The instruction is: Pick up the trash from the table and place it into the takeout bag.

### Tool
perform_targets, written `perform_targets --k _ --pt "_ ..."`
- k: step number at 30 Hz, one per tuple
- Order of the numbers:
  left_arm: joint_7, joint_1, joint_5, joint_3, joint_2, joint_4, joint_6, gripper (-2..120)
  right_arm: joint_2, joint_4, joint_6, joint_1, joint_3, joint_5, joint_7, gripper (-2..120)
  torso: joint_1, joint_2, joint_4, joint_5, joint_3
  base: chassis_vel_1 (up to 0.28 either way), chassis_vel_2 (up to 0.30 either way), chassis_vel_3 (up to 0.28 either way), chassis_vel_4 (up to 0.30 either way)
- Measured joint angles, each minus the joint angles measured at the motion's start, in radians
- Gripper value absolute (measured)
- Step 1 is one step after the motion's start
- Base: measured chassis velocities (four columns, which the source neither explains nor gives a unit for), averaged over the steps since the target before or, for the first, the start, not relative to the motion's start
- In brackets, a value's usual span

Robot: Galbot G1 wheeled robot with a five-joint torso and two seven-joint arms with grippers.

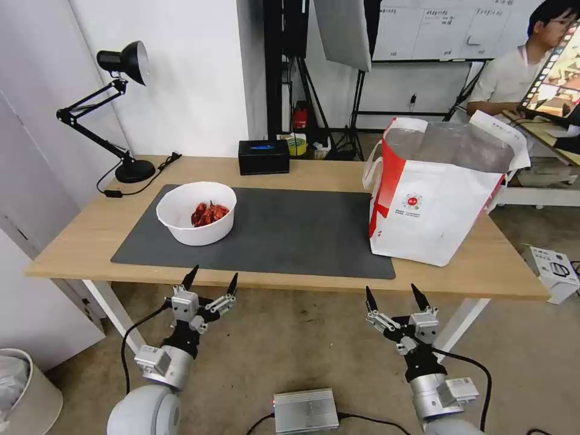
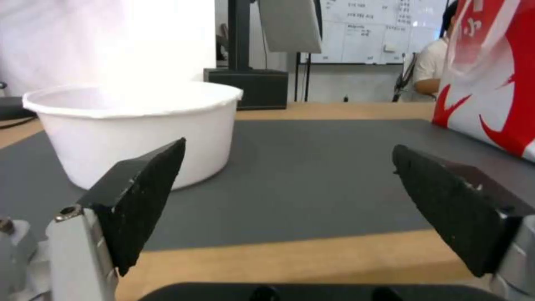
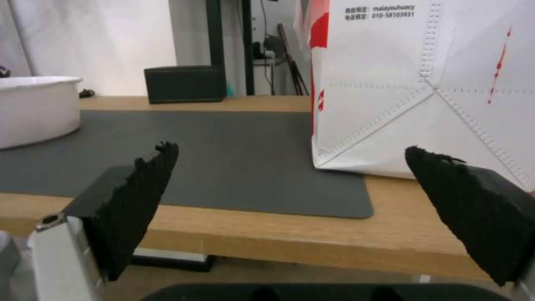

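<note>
a white-walled room with a whiteboard and stands at the back holds the table (image 1: 90,232), a long light-wood top on white legs with a dark grey mat (image 1: 290,232) over its middle. a black desk lamp (image 1: 118,90) stands at the table's far left corner and a black box (image 1: 263,156) sits at the far edge behind the mat.

the white bowl (image 1: 196,212) stands on the left part of the mat, with red shells (image 1: 209,214) piled inside; from the left wrist view only its outer wall and rim can be seen, the contents hidden. the takeout bag (image 1: 432,205) stands upright at the right end, its base partly on the mat's corner and partly on bare wood. its mouth is open and the silver lining shows, but what lies inside cannot be made out. the right wrist view cuts the bag off above its lower panel.

the left gripper (image 1: 211,281) hangs just short of the near table edge, in front of the bowl, fingers spread and holding nothing. the right gripper (image 1: 394,293) sits likewise short of the edge, near the mat's right corner, fingers apart and empty. both arms are cut off at the bottom of the head view.
</note>
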Motion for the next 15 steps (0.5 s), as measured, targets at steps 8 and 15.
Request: perform_targets --k 8,15 --pt "-0.016 -0.072 -0.071 -0.026 0.089 0.012 0.079 100 0.000 0.000 0.001 0.000 0.001 0.000 0.000 100 0.000 0.000 0.0000 0.0000 0.000 0.000 0.000 0.000 0.000" --pt "-0.043 -0.142 -0.164 -0.043 0.184 0.027 0.139 100 0.000 0.000 0.001 0.000 0.001 0.000 0.001 100 0.000 0.000 0.0000 0.0000 0.000 0.000 0.000 0.000 0.000"
